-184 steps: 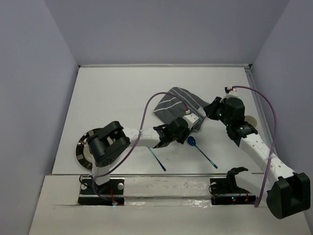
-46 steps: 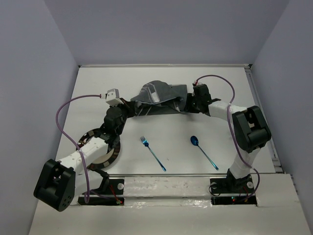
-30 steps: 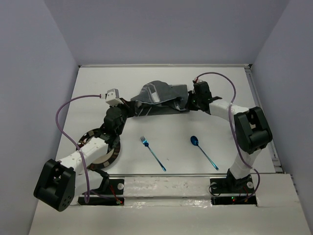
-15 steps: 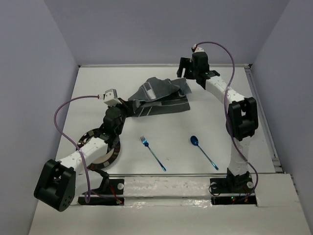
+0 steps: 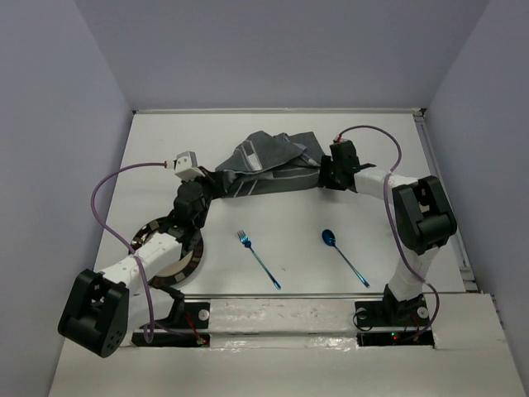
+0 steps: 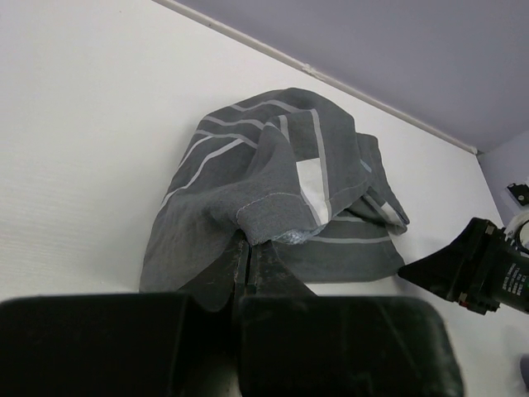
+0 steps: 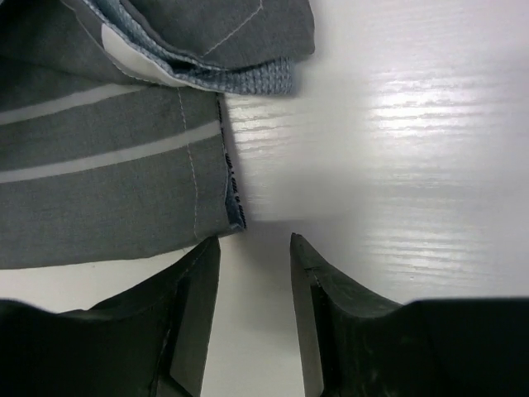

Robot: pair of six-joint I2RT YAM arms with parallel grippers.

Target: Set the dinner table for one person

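White arm links (image 5: 132, 265), bulky black joints (image 5: 421, 213), looping purple cables (image 5: 369, 127)

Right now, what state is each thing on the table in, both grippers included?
Placemat: bunched up, folded over itself, not spread flat.
Left gripper: shut on a fold at the placemat's left side.
Right gripper: open, empty, beside the placemat's right corner.
Fork: lying flat on the dinner table, untouched.
Spoon: lying flat, right of the fork, untouched.
Plate: flat on the table, partly under the left arm.
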